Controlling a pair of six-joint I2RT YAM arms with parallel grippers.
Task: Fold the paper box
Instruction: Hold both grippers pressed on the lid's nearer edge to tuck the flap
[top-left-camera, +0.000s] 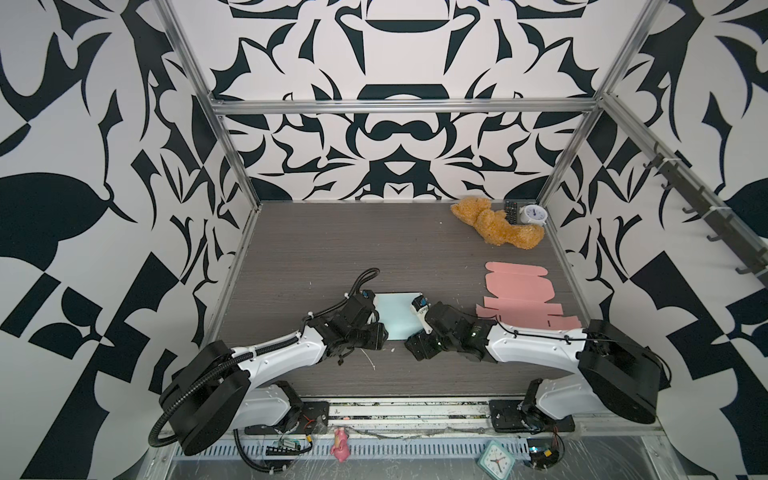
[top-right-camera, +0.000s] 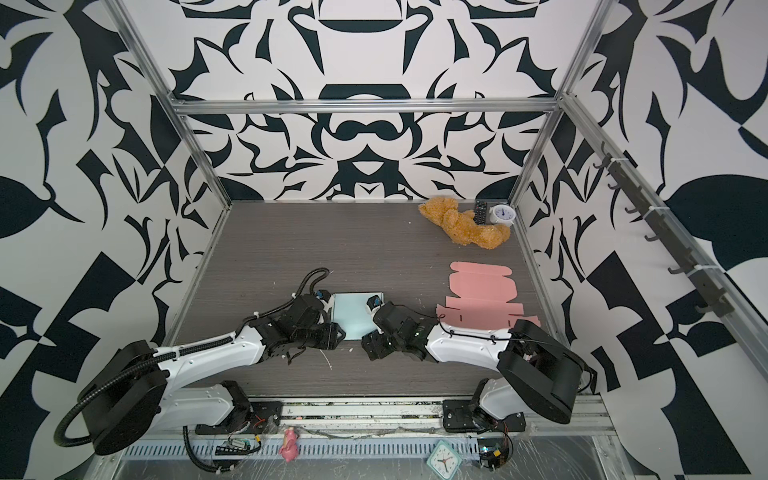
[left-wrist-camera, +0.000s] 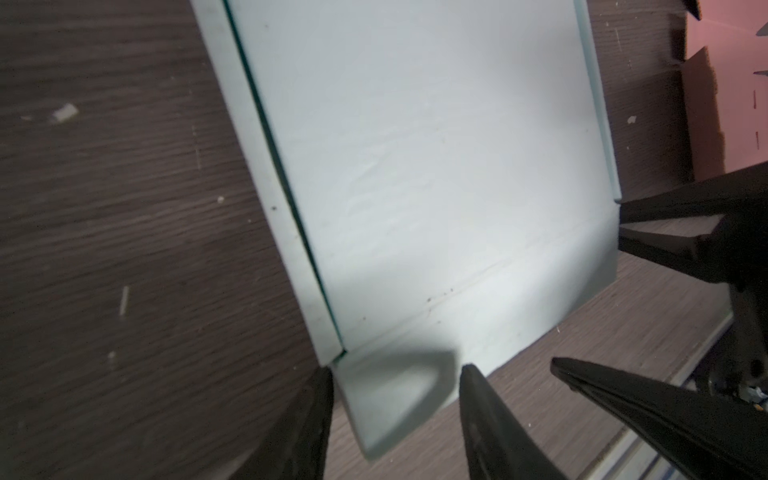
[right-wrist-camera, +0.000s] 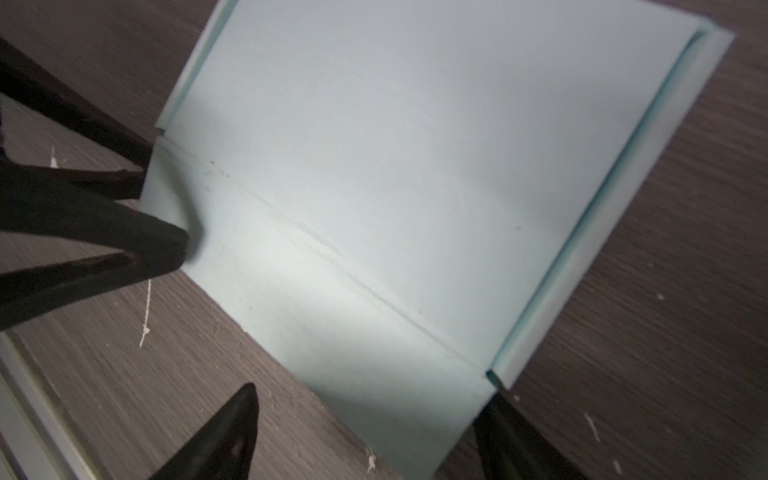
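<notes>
A light blue paper box (top-left-camera: 395, 316) (top-right-camera: 351, 313) lies partly folded in the middle of the table, between my two arms. Its broad panel (left-wrist-camera: 436, 166) has a crease near the front edge and narrow side flaps. My left gripper (left-wrist-camera: 397, 372) is open, one finger on each side of the small corner flap (left-wrist-camera: 386, 399) at the box's front left. My right gripper (right-wrist-camera: 372, 395) stands wide open, straddling the front strip (right-wrist-camera: 353, 353) at the box's right corner. In the right wrist view, the left fingers (right-wrist-camera: 124, 245) touch the far corner.
A flat pink cardboard blank (top-left-camera: 517, 295) (top-right-camera: 482, 291) lies right of the box, partly under my right arm. A teddy bear (top-left-camera: 494, 224), a remote (top-left-camera: 511, 212) and a white clock (top-left-camera: 533, 215) sit at the back right. A teal clock (top-left-camera: 495, 459) and a pink toy (top-left-camera: 340, 445) lie below the front rail.
</notes>
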